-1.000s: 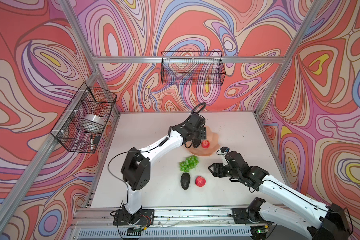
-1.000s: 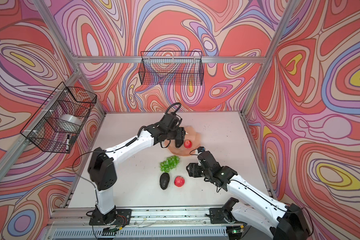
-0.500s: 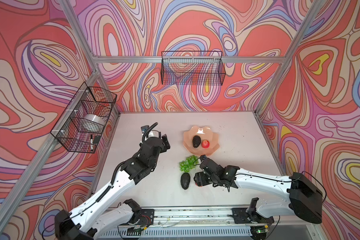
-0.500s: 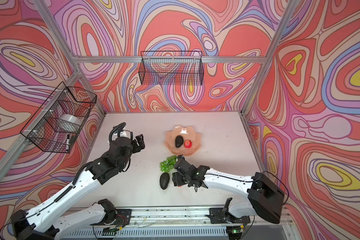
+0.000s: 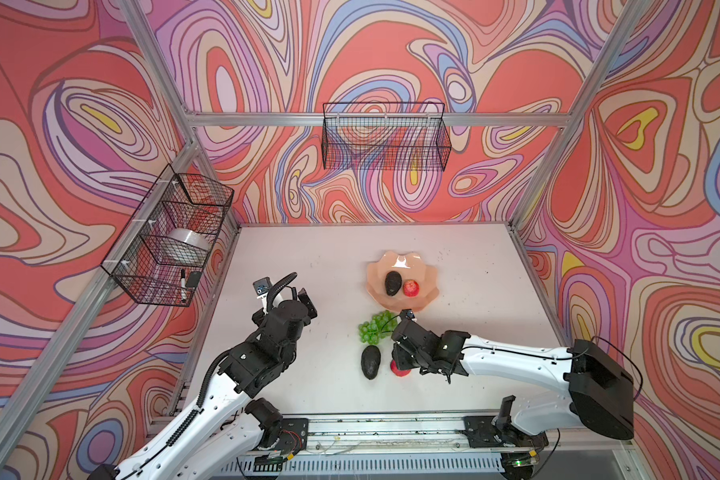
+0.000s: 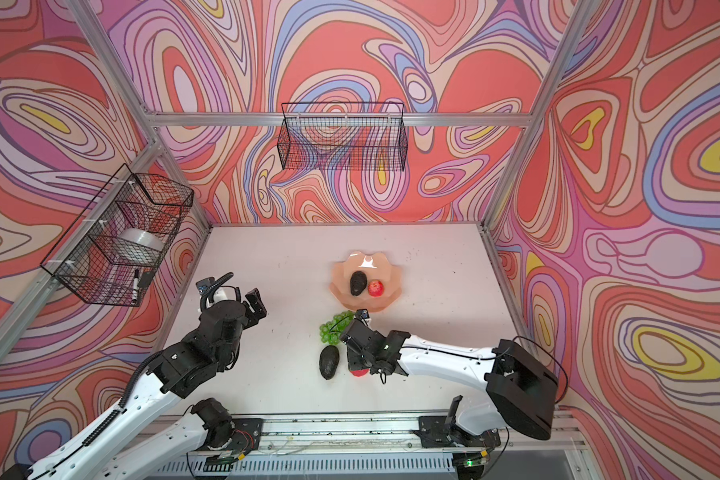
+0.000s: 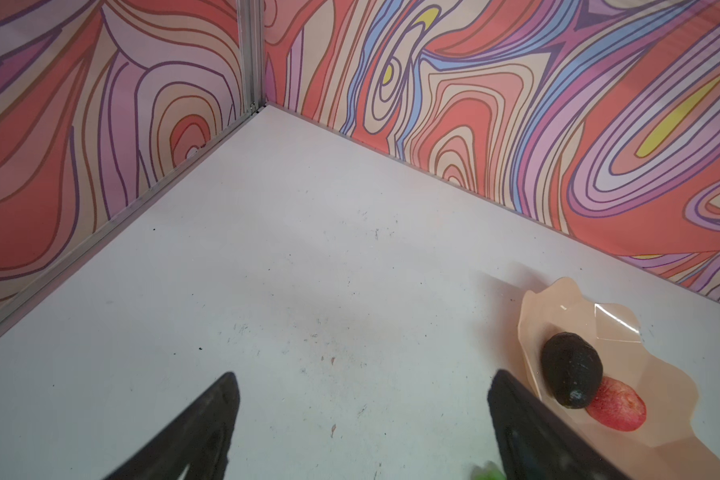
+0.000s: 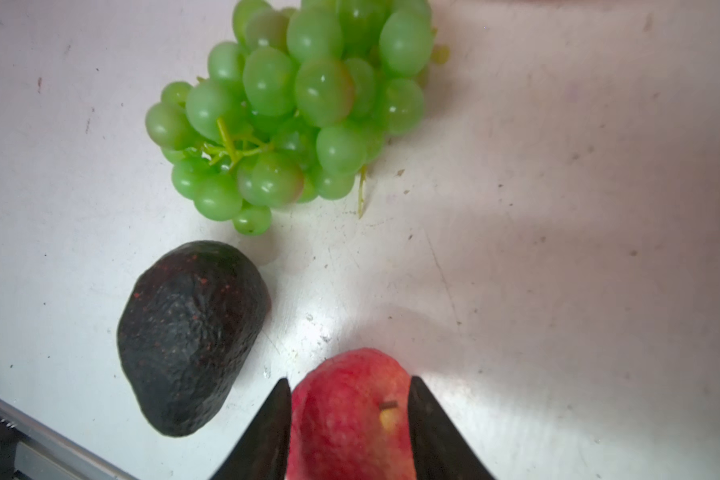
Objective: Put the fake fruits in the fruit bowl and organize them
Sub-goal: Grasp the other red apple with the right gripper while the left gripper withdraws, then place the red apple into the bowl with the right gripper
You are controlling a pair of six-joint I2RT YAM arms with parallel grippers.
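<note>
Your right pincer (image 8: 348,380) is reaching down low over the table (image 5: 308,257). It is squeezing the table apple (image 8: 350,419). Its two black fingers (image 8: 267,432) are pressing on the two sides of this red apple, and the little stem is pointing at the wrist camera. You cannot tell if the apple is sitting on the table or is a tiny bit off it. In both top views the pincer is hiding most of the apple, so only a red edge is peeking out.

The table avocado (image 8: 190,336) is lying just beside the apple, not touching it. The grapes (image 8: 292,108) are lying near both of them, on the side toward the bowl (image 5: 429,291) and very near its rim.

Inside the bowl, the bowl avocado (image 5: 393,283) and the bowl apple (image 5: 410,287) are lying right beside each other.

Your left pincer (image 7: 362,376) is hanging over bare table on the left, well apart from all the fruit. Its jaws are standing wide open and are holding nothing.
</note>
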